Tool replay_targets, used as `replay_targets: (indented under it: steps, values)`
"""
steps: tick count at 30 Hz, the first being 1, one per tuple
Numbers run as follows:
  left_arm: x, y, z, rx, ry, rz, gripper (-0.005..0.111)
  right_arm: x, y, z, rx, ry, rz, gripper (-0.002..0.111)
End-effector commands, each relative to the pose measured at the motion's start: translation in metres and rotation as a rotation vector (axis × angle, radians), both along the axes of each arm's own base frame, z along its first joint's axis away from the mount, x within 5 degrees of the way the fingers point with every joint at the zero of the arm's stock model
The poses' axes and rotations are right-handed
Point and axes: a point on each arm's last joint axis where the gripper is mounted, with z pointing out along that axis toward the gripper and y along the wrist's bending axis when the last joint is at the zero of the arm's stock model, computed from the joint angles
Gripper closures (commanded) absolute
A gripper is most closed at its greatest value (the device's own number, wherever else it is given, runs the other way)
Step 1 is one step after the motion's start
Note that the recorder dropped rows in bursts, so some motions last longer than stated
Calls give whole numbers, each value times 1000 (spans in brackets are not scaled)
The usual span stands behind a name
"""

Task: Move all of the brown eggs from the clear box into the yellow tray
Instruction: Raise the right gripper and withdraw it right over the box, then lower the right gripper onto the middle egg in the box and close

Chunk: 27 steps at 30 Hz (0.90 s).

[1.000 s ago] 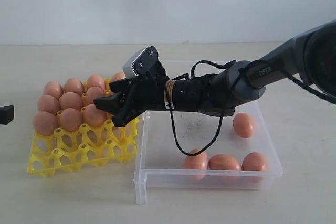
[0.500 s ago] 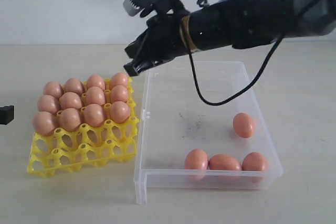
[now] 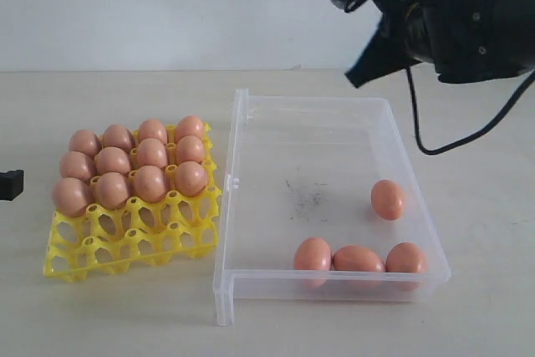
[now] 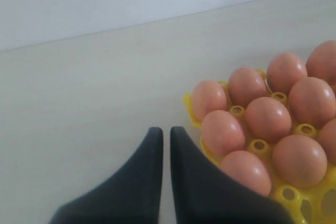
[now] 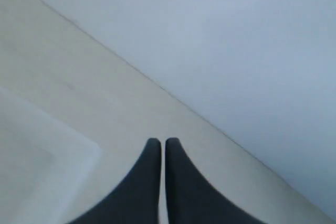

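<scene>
The yellow tray (image 3: pixel 125 244) lies at the left with several brown eggs (image 3: pixel 152 153) in its far cups; its near cups are open. The clear box (image 3: pixel 334 286) beside it holds several more eggs: one (image 3: pixel 388 199) near its right wall and three (image 3: pixel 358 258) along its near wall. My right gripper (image 3: pixel 358 79) is shut and empty, raised above the box's far right corner; its wrist view shows the shut fingertips (image 5: pixel 163 141) over the table and a blurred box corner (image 5: pixel 47 156). My left gripper (image 4: pixel 165 129) is shut and empty beside the tray (image 4: pixel 294 195) and its eggs (image 4: pixel 268 118).
A pale table carries everything, with a white wall behind. A black cable (image 3: pixel 451 144) hangs from the right arm above the box's far right side. The left gripper's dark tip (image 3: pixel 10 183) shows at the left edge of the exterior view.
The right gripper let an egg into the tray, shut, then rose and swung right from over the tray to above the box's far right corner. The left gripper stayed still.
</scene>
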Motion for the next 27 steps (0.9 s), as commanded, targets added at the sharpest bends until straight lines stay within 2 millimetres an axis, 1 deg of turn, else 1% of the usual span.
replay_targets:
  steps: [1, 3, 7, 10, 14, 16, 18, 21, 22, 25, 26, 27]
  values:
    - [-1, 1, 1, -8, -8, 10, 103, -13, -24, -6, -264, 215, -113, 108]
    - [-1, 1, 1, -8, -10, 11, 103, -17, -18, -10, -207, 317, -76, 108]
    - [-2, 0, 0, -13, 2, 2, 103, -20, -1, -9, 10, 488, 21, 108]
    - [-2, 0, -1, -15, 5, -1, 103, -18, 1, -4, 159, 602, -10, 108]
    - [-2, 0, -1, -15, 6, -3, 103, -15, -2, -8, 227, 747, -106, 108]
    - [-2, 0, -1, -15, 6, -3, 103, -15, 2, -11, 258, 785, -110, 108]
    - [-2, 0, -1, -16, 8, -4, 103, -16, 7, -15, 298, 814, -92, 106]
    - [-2, 0, -1, -15, 7, -5, 103, -17, 16, -21, 371, 873, -60, 94]
    - [-2, 0, -1, -15, 7, -5, 103, -18, 18, -23, 397, 890, -63, 88]
    - [-2, -1, -1, -16, 11, -8, 103, -15, 19, -32, 402, 909, -88, 67]
    - [-2, -1, -1, -17, 12, -9, 103, -14, 19, -35, 403, 910, -108, 61]
    - [-2, -1, -1, -17, 12, -9, 103, -12, 18, -38, 404, 908, -132, 58]
